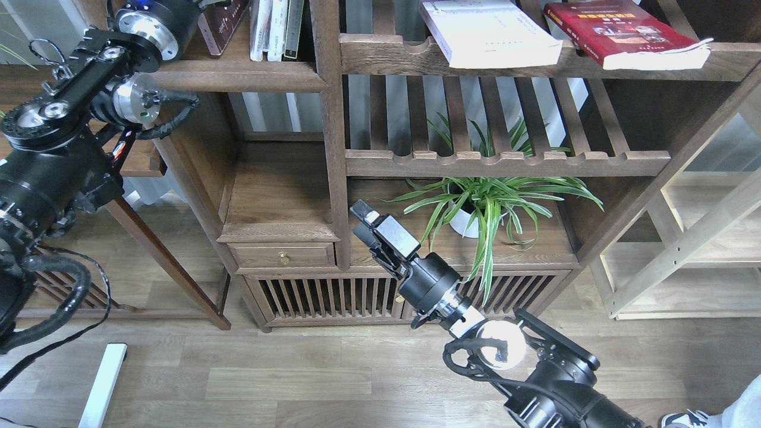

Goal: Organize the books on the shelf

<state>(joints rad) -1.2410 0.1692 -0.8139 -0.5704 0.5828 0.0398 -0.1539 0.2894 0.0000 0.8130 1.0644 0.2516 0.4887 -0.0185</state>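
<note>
Brown book [215, 27] leaning on walnut shelf [238, 76] beside upright books [276, 27]

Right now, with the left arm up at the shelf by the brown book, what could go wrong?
The brown book leans tilted on the shelf beside the upright thin books; a push could topple them. The white book and red book overhang their slatted rail, so a knock might drop them onto the plant.
</note>
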